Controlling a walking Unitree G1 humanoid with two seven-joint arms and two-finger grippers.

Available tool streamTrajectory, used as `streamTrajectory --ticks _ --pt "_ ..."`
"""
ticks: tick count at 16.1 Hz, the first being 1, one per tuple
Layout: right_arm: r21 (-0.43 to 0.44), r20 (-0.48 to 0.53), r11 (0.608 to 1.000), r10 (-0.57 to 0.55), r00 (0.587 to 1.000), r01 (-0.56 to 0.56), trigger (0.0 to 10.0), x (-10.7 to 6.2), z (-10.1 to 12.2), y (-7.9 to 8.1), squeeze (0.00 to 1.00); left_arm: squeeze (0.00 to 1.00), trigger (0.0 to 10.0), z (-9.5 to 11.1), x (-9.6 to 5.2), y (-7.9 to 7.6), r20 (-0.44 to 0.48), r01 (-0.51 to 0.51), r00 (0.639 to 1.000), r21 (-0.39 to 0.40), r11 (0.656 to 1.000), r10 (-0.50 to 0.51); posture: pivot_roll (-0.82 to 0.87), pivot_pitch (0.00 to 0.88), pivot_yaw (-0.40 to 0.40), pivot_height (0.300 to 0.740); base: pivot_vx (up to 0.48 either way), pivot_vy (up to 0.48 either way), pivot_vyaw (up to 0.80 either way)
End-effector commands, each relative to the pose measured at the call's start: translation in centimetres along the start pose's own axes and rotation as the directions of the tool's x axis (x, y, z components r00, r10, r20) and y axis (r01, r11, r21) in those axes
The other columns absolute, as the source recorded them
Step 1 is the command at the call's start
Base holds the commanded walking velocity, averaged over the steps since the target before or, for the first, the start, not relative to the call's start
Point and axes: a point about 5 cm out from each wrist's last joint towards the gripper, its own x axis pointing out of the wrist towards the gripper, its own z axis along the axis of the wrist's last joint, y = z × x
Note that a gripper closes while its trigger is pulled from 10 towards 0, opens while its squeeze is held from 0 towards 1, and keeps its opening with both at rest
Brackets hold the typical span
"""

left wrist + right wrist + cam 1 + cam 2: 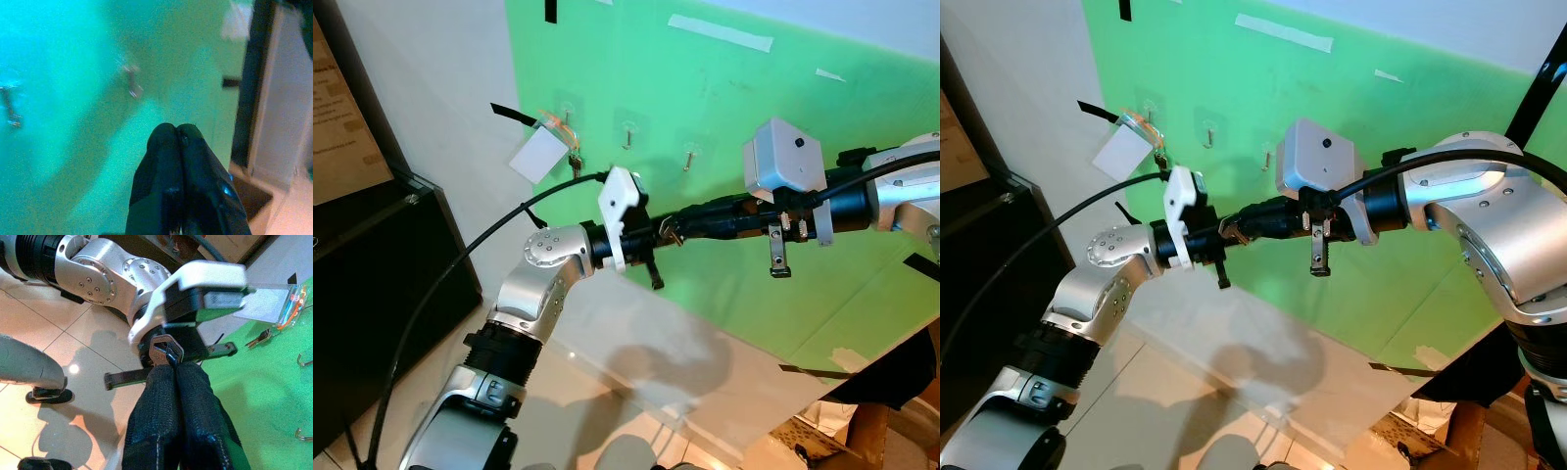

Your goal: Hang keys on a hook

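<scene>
A key (166, 351) sits pinched by its blade between the closed black fingertips of the right gripper (167, 368), near the middle of the left eye view, in front of the green board (734, 127). The right arm reaches in from the right edge of the frame, its grey camera box riding above the wrist. Its tips meet the end of the left arm, which rises from the lower left corner and bends toward the centre. The left gripper (176, 133) has its two fingers pressed together with nothing between them, pointing at the green surface. On the board above and left of the meeting point, three small hooks stand in a row. The left hook (566, 116) already carries a bunch of keys (574, 163) with an orange ring and a white tag (537, 157) hanging down to its left. The middle hook (628, 132) and the right hook (689, 157) hang bare, with open green surface around each and a clear gap between them. The held key is below the row, just under the middle and right hooks. The board's left edge runs down the upper middle of the frame against a white wall, and its lower edge slants toward the lower right. A black cabinet (382, 284) fills the left edge, well apart from the hooks, and pale floor tiles (597, 392) lie below.
</scene>
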Motion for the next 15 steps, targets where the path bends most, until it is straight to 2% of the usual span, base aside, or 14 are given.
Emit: streamTrajectory --ticks 1,2,3,4,7,11,15 --pt "0.002 0.005 1.0 0.007 1.0 -0.007 10.0 0.1 0.1 0.1 0.0 0.0 0.4 -0.3 -0.1 -0.5 -0.056 0.047 0.997 0.062 0.997 -0.044 -0.06 0.0 -0.037 0.74 0.0 0.0 0.0" --pt "0.001 0.007 1.0 0.008 1.0 -0.008 10.0 0.1 0.1 0.2 0.0 0.0 10.0 -0.6 -0.6 -0.5 -0.054 0.03 0.998 0.063 0.998 -0.027 -0.06 0.0 -0.037 0.74 0.0 0.0 0.0" --pt "0.002 0.007 1.0 0.008 1.0 -0.009 10.0 0.1 0.1 0.2 0.0 0.01 10.0 -0.6 -0.9 -0.4 -0.036 0.02 0.999 0.043 0.999 -0.018 -0.06 0.0 -0.037 0.74 0.0 0.0 0.0" --pt "0.002 0.006 1.0 0.01 1.0 -0.01 10.0 0.1 0.1 0.2 0.0 1.0 10.0 -0.4 -1.1 -0.4 -0.016 0.016 1.0 0.023 1.0 -0.016 -0.06 0.0 -0.039 0.74 0.0 0.0 0.0" --pt "0.002 0.006 1.0 0.014 1.0 -0.014 10.0 0.2 0.1 0.4 0.0 1.0 10.0 0.1 -1.9 -0.7 0.025 0.037 0.999 -0.01 0.999 -0.036 -0.06 0.0 -0.039 0.74 0.0 0.0 0.0" --pt "0.0 0.011 1.0 0.018 1.0 -0.018 10.0 0.3 0.1 0.5 0.0 1.0 10.0 0.5 -1.3 -1.6 0.035 0.117 0.993 -0.032 0.993 -0.116 -0.06 0.0 -0.037 0.74 0.0 0.0 0.0" --pt "0.0 0.01 1.0 0.021 1.0 -0.021 10.0 0.3 0.1 0.6 0.0 1.0 10.0 0.7 -0.9 -1.5 0.047 0.101 0.994 -0.023 0.995 -0.1 -0.06 0.0 -0.038 0.74 0.0 0.0 0.0"
